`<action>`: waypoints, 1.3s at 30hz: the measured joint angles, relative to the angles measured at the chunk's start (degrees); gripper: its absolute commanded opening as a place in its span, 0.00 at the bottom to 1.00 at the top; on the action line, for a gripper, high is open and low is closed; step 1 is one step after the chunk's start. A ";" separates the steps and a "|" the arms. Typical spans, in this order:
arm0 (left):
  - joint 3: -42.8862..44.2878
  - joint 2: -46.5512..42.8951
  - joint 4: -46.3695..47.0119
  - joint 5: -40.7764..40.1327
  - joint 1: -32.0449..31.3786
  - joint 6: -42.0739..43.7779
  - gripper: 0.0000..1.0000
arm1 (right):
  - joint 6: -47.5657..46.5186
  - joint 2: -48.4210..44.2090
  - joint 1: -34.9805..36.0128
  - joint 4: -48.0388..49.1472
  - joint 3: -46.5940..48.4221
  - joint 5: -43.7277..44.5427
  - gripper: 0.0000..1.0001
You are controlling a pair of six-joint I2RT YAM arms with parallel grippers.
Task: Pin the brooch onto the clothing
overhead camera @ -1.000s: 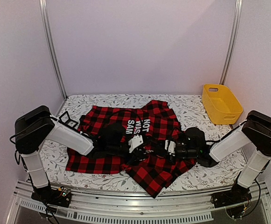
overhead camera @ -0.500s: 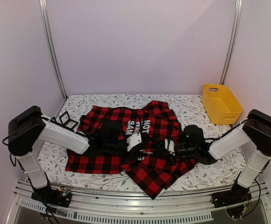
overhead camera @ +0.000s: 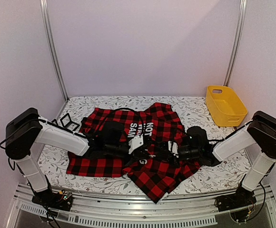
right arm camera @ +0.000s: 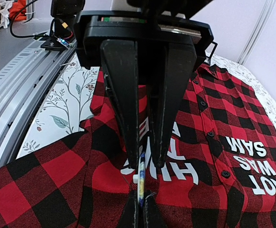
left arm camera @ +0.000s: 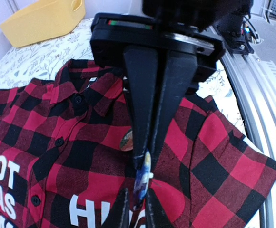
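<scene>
The clothing (overhead camera: 162,123) is a red-and-black checked shirt with white letters, spread on the table. Both grippers meet tip to tip over its front. A thin blue-and-white brooch (left arm camera: 142,178) stands edge-on between them. My left gripper (left arm camera: 145,164) is closing on the brooch's one edge. Opposite it, the right gripper (right arm camera: 145,159) is shut on the other edge of the brooch (right arm camera: 141,183). In the top view the left gripper (overhead camera: 146,152) and right gripper (overhead camera: 158,152) almost touch, and the brooch is hidden there.
A yellow bin (overhead camera: 226,105) stands at the back right. A black wire frame (overhead camera: 69,122) lies by the shirt's left edge. A small round brownish disc (left arm camera: 126,141) sits on the shirt beside my left finger. The metal rail (overhead camera: 142,202) runs along the near edge.
The left arm has risen a little, and its jaws have narrowed onto the brooch. The right arm has barely moved.
</scene>
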 measured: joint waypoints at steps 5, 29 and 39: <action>0.00 -0.66 -0.42 1.97 0.00 -0.76 0.00 | 0.33 0.00 -0.35 -0.35 0.39 -0.35 0.00; 0.72 -0.85 0.17 4.68 0.28 -8.22 0.00 | 1.07 -1.46 -0.37 -2.78 0.46 1.16 0.45; -0.15 -1.42 3.15 6.38 0.57 -11.50 0.00 | 5.40 1.66 -0.37 0.11 1.25 -0.24 0.36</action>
